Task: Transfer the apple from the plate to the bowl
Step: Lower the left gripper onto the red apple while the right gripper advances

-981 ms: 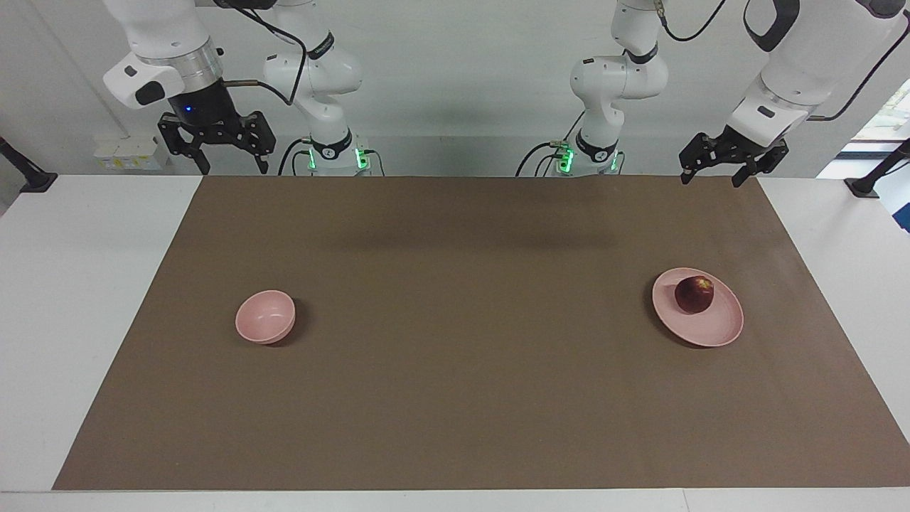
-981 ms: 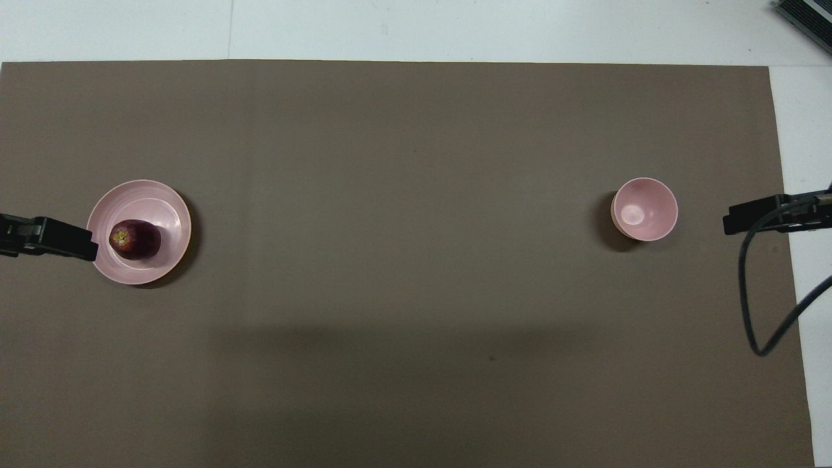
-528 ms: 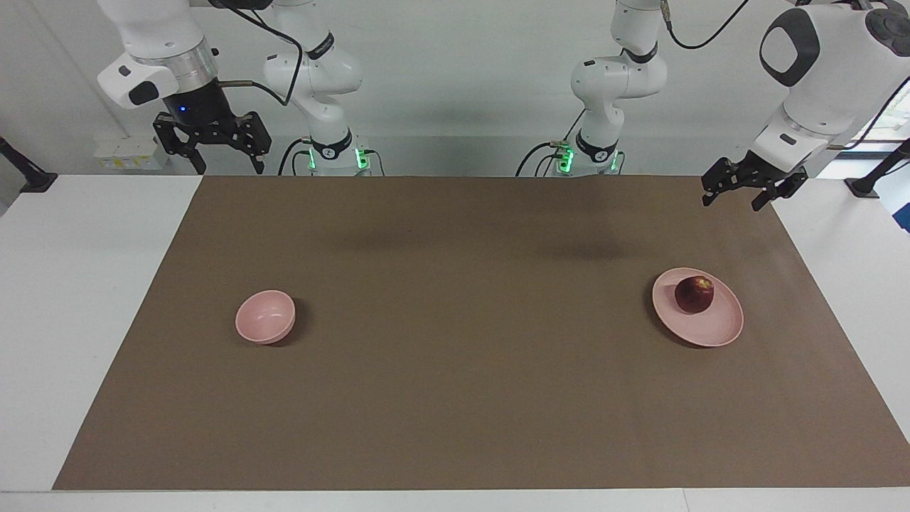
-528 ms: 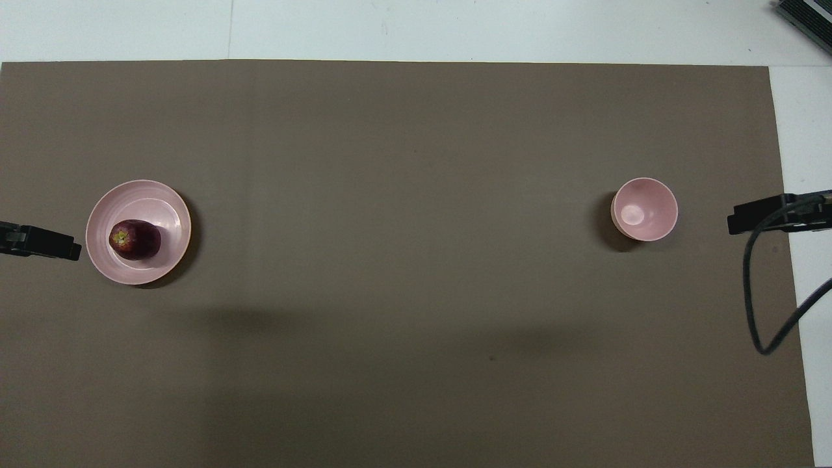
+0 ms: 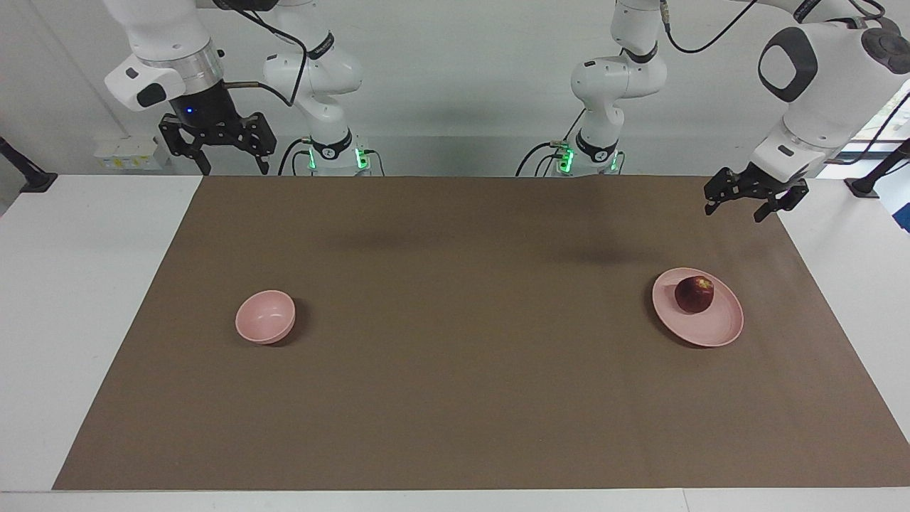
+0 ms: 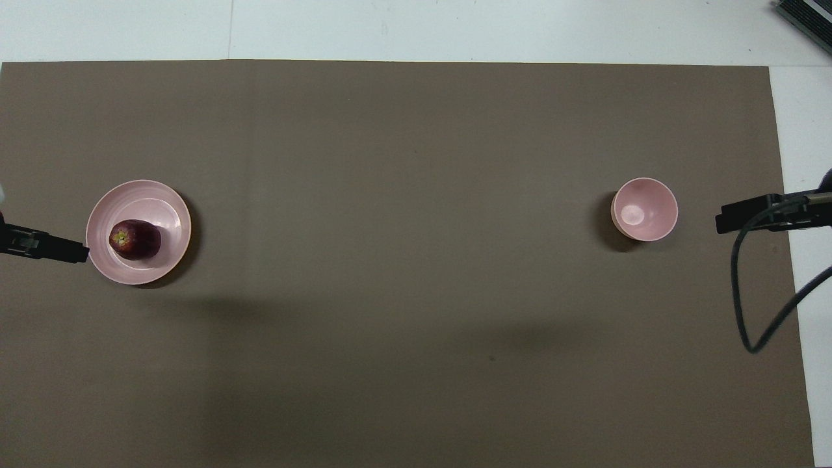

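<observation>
Apple (image 5: 694,294) on plate (image 5: 714,328); bowl (image 5: 264,317) well apart.

facing: high, toward robots | overhead: steeply down, forward | shared: brown mat (image 5: 455,341), half-turned

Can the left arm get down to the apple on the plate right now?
Probably yes. The left gripper hangs open in the air at the left arm's end of the table. The apple sits uncovered on the plate, with nothing standing beside it to block a descent.
</observation>
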Available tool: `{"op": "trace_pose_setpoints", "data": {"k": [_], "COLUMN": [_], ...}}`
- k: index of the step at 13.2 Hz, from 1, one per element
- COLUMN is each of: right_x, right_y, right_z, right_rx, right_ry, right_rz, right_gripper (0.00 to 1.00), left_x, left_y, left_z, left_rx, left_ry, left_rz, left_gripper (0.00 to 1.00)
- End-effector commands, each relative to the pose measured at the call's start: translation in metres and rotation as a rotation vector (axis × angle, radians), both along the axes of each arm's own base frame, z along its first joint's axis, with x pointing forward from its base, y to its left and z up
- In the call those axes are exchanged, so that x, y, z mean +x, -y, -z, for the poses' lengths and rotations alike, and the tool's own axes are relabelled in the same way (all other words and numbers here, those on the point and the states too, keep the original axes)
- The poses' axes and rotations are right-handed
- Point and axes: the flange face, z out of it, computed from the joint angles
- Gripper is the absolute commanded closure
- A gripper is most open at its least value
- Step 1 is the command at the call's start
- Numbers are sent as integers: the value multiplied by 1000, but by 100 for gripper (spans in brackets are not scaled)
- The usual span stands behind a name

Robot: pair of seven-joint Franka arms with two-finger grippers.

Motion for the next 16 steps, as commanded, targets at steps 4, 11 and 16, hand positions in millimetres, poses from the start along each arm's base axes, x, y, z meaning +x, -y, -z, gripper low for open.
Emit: {"op": "trace_pose_setpoints", "data": {"k": [4, 11, 16], "right_x": [34, 40, 22], "right_y": [-26, -75, -94], "right_z": [38, 58, 57], "right_rx": [104, 200, 204], "right_ry": [44, 16, -76], "right_rz": [119, 274, 225], "right_gripper": [0, 0, 0], "left_x": [27, 33, 41], "left_y": [-11, -15, -9], "left_z": [74, 138, 166], "left_rx": [-10, -59, -63], "left_ry": [-11, -38, -24], "left_rz": [50, 4, -2], "left_gripper": [0, 0, 0]}}
